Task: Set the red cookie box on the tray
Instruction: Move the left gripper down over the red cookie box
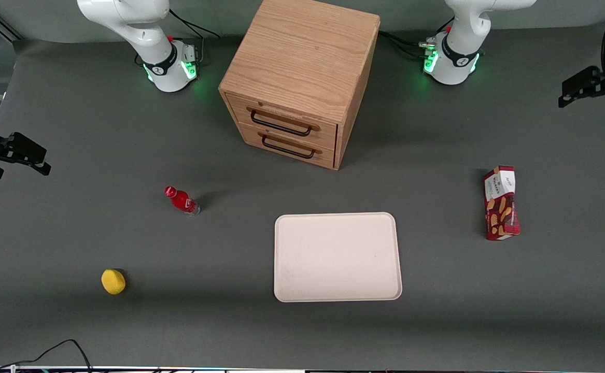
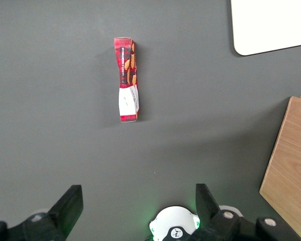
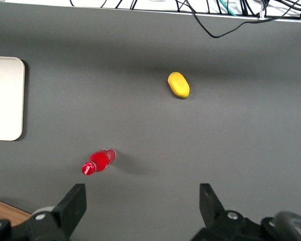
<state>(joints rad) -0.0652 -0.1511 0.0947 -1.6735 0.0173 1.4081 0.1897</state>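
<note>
The red cookie box (image 1: pixel 501 203) carries dark print on its white label end, too small to read, and no other lettering on the table is legible.

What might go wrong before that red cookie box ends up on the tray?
The red cookie box stands on a narrow edge, so the open end effector, high above the table, could tip it while closing. The carton is slim, so an off-centre grip might let it swing or slip. The tray rim is low; the box could land half on it.
</note>
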